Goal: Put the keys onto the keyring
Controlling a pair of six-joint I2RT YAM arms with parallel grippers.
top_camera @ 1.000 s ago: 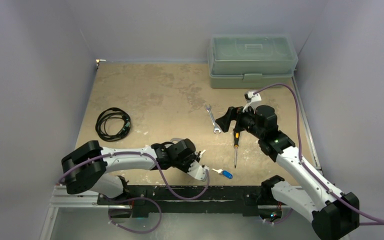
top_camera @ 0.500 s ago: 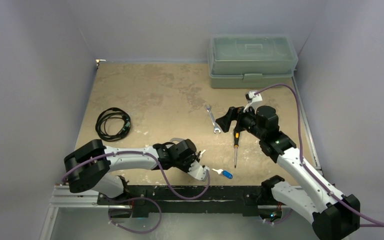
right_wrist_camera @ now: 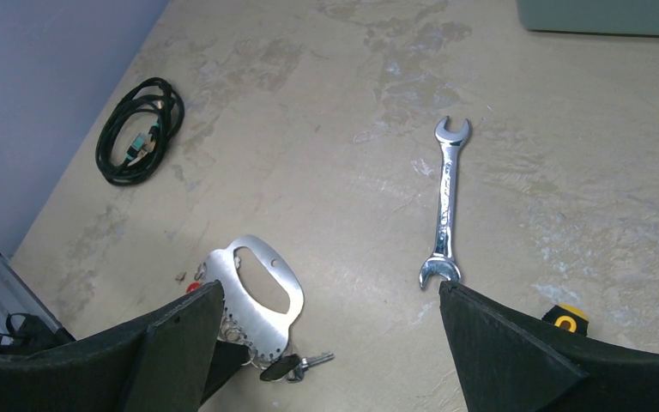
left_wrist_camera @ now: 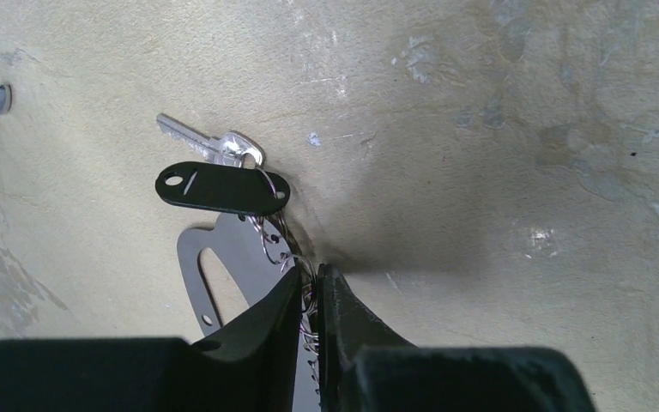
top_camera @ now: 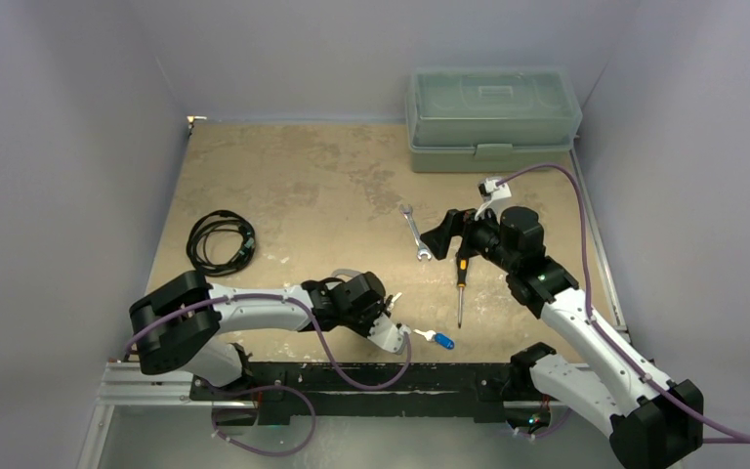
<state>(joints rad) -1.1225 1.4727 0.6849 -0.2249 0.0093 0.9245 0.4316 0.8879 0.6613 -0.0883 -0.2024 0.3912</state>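
The keyring [left_wrist_camera: 221,273], a flat grey metal plate with a slot, lies on the table under my left arm. My left gripper [left_wrist_camera: 309,275] is shut on the wire clips along the plate's straight edge. A black oval tag and a bare silver key [left_wrist_camera: 210,148] hang from those clips. In the right wrist view the keyring [right_wrist_camera: 262,287] shows with a red key head [right_wrist_camera: 194,286] at its left. A blue-headed key [top_camera: 439,339] lies loose right of my left gripper [top_camera: 389,307]. My right gripper [top_camera: 441,234] hovers open and empty over the table.
A silver wrench [top_camera: 415,234] and a black screwdriver [top_camera: 461,288] with a yellow collar lie below my right gripper. A coiled black cable [top_camera: 220,241] sits at the left. A closed green toolbox [top_camera: 493,117] stands at the back right. Walls enclose the table.
My left gripper's jaws have closed further onto the keyring's clips. The left arm has crept slightly right. The right arm has barely moved.
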